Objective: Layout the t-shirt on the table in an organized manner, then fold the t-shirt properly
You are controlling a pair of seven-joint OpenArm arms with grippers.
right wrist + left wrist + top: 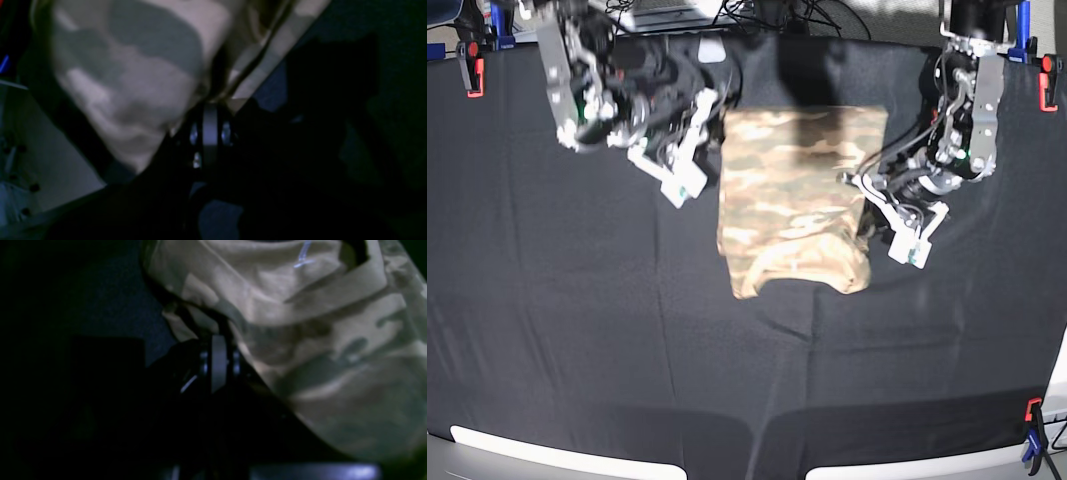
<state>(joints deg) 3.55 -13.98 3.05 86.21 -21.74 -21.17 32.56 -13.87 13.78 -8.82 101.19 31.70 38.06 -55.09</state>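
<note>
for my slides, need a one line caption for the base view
Two arms flank a partly folded camouflage t-shirt on the black-draped table, left gripper and right gripper at its side edges.

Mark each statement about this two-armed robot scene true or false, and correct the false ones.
1. The soft camouflage-print t-shirt lies on the matte black cloth table. True.
2. The t-shirt is spread fully flat with both sleeves out. False: it is folded into a compact, roughly rectangular shape.
3. The left end effector pinches t-shirt fabric. True.
4. The right end effector is far from the t-shirt. False: it grips the fabric.
</note>
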